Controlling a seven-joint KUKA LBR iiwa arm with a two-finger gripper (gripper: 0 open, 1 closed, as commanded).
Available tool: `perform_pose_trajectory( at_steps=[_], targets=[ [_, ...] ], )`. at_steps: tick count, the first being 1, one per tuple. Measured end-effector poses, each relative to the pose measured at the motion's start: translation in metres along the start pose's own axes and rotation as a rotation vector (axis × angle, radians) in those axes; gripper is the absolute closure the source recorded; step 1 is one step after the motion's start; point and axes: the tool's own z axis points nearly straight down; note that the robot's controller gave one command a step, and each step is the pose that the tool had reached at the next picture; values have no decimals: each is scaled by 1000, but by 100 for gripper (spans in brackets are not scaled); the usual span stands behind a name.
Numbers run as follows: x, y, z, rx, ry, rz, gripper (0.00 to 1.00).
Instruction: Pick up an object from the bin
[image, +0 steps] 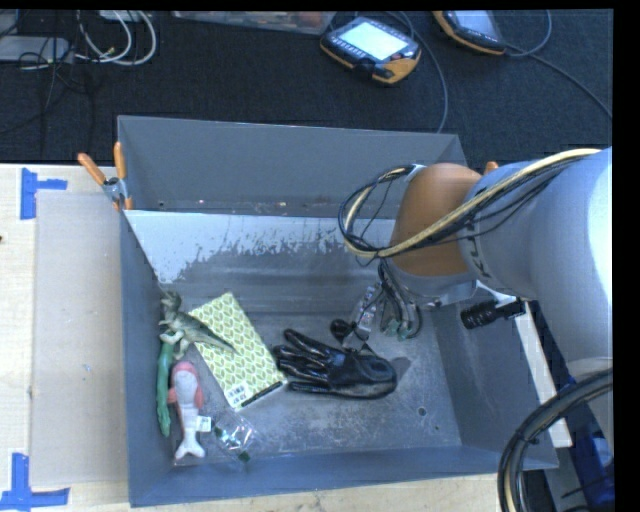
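On the bin floor, a little right of the middle, lies a black glove (335, 366) with its fingers splayed to the left and its bulkier cuff end to the right. It is the thing nearest the gripper (376, 320), which hangs just over that cuff end. Whether the gripper is spread or clenched I cannot tell, as cables and the wrist hide its tips. The glove looks soft and flat, so a good grasp probably means coming straight down on the thicker cuff and pinching a fold there, not the thin fingertips. A green patterned packet (236, 347) sits just beside those fingertips. A toy lizard (185, 325) and a bagged pink figure (187, 402) lie close together, along the left wall of the bin (290, 160).
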Motion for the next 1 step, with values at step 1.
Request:
perform_pose_trajectory(
  at_steps=[1],
  targets=[
    [0, 0, -2, 0, 0, -1, 100]
  ],
)
